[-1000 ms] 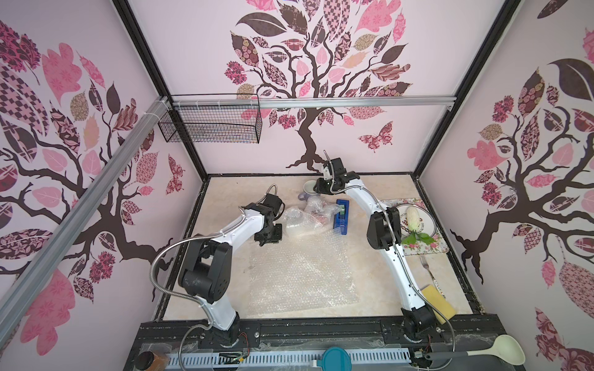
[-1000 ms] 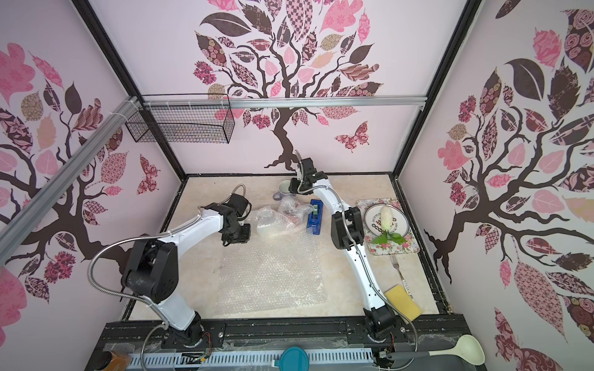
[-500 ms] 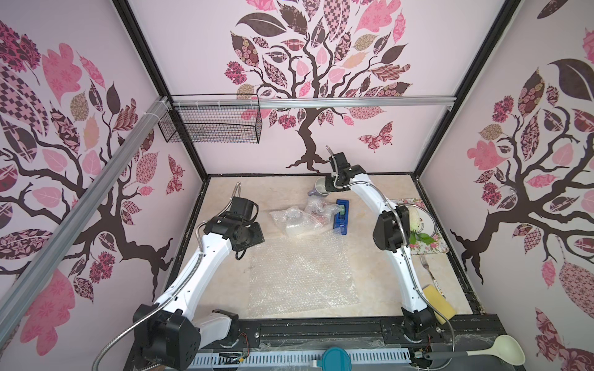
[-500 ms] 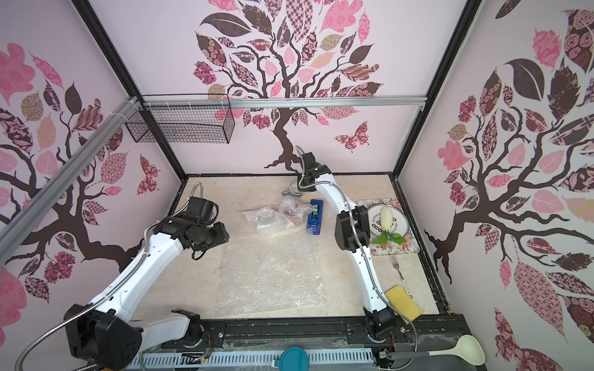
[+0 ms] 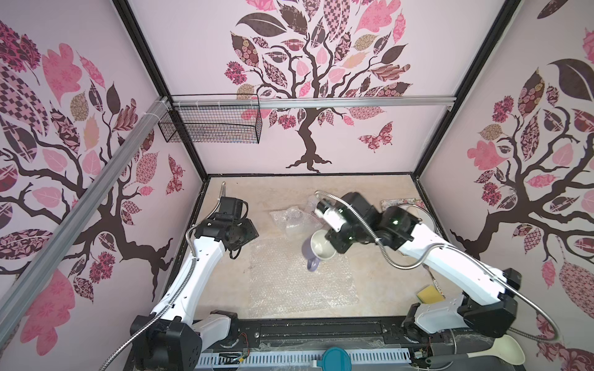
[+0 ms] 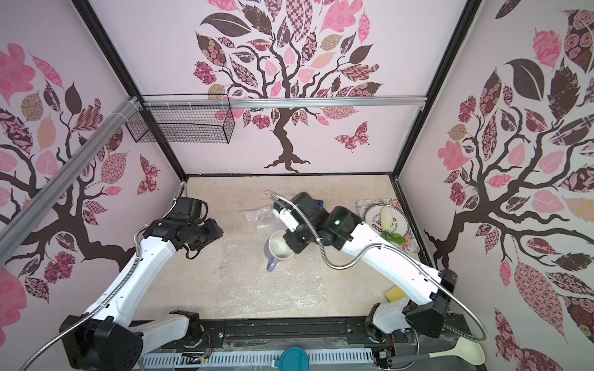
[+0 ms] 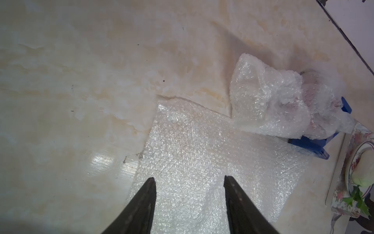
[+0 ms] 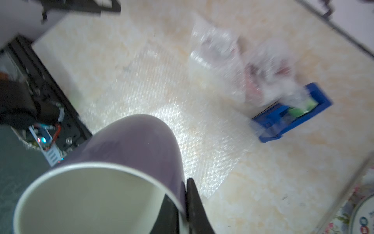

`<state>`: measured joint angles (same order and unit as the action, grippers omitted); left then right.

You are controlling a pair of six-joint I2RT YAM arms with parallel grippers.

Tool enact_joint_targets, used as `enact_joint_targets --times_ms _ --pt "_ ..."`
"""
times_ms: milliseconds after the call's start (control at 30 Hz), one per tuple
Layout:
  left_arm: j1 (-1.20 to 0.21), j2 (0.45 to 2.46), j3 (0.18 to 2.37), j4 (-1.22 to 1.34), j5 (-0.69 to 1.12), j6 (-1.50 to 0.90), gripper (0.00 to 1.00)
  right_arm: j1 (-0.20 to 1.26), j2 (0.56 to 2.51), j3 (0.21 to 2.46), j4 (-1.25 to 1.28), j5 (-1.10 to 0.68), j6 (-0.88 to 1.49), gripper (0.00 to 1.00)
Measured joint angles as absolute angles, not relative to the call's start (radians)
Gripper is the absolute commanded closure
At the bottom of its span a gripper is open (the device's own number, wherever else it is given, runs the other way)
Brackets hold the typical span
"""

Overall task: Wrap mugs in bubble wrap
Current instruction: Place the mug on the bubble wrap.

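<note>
Right pincer (image 8: pixel 184 194) clamped on lavender mug (image 5: pixel 318 252) rim holds it tilted above the flat bubble wrap sheet (image 5: pixel 299 282), presumably for central set-down; left pincer (image 7: pixel 189 180) spread, empty, over sheet's edge, likely to fold.

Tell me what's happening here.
The right gripper pinches the lavender mug by its rim, holding it over the flat bubble wrap sheet. The left gripper hangs open above the sheet's edge, holding nothing. A wrapped bundle lies behind the sheet.
</note>
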<state>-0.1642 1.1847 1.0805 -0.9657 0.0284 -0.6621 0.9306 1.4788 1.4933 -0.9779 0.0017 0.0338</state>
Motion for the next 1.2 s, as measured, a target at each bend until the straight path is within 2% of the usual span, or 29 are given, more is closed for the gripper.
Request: enact_joint_targets --times_ms 167,567,900,967,1033,1133,1200 --pt "-0.164 1.129 1.012 -0.98 0.031 -0.683 0.43 0.95 1.693 1.425 -0.947 0.055 0.052 1.0" --pt "-0.164 1.069 0.979 -1.0 0.027 -0.684 0.43 0.996 1.766 1.432 -0.803 0.086 -0.059 1.0" --pt "-0.164 1.073 0.979 -0.999 0.026 -0.674 0.43 1.011 1.906 1.512 -0.739 0.105 -0.182 1.0" --pt "-0.164 1.076 0.979 -0.997 0.025 -0.673 0.42 1.013 1.911 1.514 -0.736 0.105 -0.196 0.78" --pt "-0.164 1.082 0.979 -0.996 0.025 -0.668 0.42 1.015 1.913 1.514 -0.736 0.105 -0.208 0.47" --pt "-0.164 1.093 0.979 -0.989 0.028 -0.657 0.42 1.017 1.913 1.516 -0.73 0.122 -0.216 0.26" --pt "-0.164 1.105 0.979 -0.986 0.033 -0.653 0.42 1.017 1.909 1.516 -0.727 0.151 -0.208 0.2"
